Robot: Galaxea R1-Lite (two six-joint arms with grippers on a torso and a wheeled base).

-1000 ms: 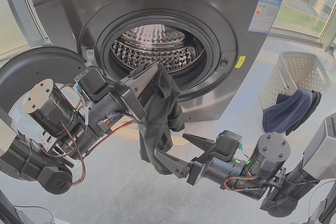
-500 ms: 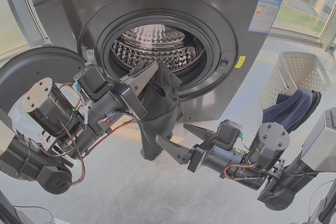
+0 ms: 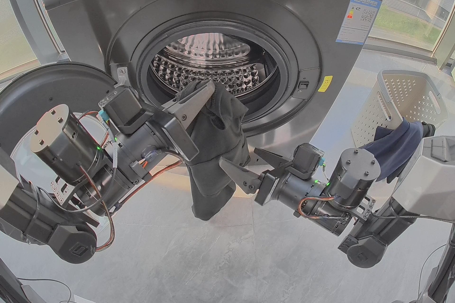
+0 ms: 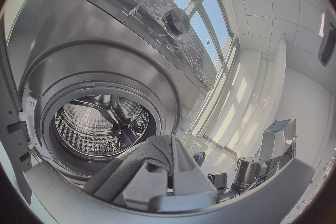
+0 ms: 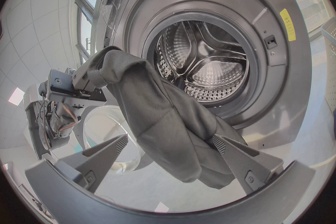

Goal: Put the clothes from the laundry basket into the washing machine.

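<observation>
A dark grey garment [image 3: 215,147] hangs from my left gripper [image 3: 201,93], which is shut on its upper edge just in front of the washing machine's open drum [image 3: 208,62]. In the left wrist view the cloth [image 4: 140,161] drapes over the left gripper [image 4: 171,144] with the drum [image 4: 101,123] behind. My right gripper [image 3: 239,157] is open beside the garment's lower half. In the right wrist view the garment [image 5: 164,123] hangs between the right gripper's [image 5: 168,139] spread fingers, brushing one fingertip [image 5: 218,144].
The round door [image 3: 47,91] is swung open at the left. A white laundry basket [image 3: 410,74] stands on the floor at the right, with navy cloth [image 3: 395,147] draped over its edge. Bare grey floor lies below the arms.
My right gripper has sunk a little and moved toward the machine, open throughout, closing in on the garment's lower half. The garment's hanging end has lifted a little. The left gripper has barely moved.
</observation>
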